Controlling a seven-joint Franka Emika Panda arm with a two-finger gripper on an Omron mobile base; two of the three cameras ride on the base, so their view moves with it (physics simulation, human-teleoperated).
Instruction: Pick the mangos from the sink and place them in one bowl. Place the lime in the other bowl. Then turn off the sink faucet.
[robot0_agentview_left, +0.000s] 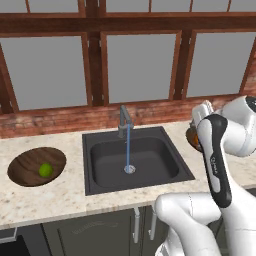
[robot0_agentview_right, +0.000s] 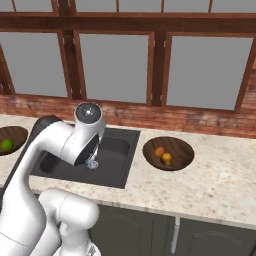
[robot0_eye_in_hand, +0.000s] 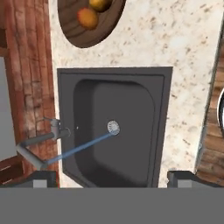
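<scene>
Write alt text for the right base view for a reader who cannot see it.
A dark sink set in a speckled counter has water running onto its drain, with the white robot arm bent over it. A wooden bowl to the right holds two mangos; another bowl at far left holds a lime.

My views are evenly and softly lit, with no clear light source and no glare. The counter (robot0_agentview_left: 60, 195) looks bright, the sink (robot0_agentview_left: 135, 160) dark and flat with only faint shading along its walls. Shadows are weak. Everything is slightly soft and coarse, with blocky edges and no lens distortion.
</scene>
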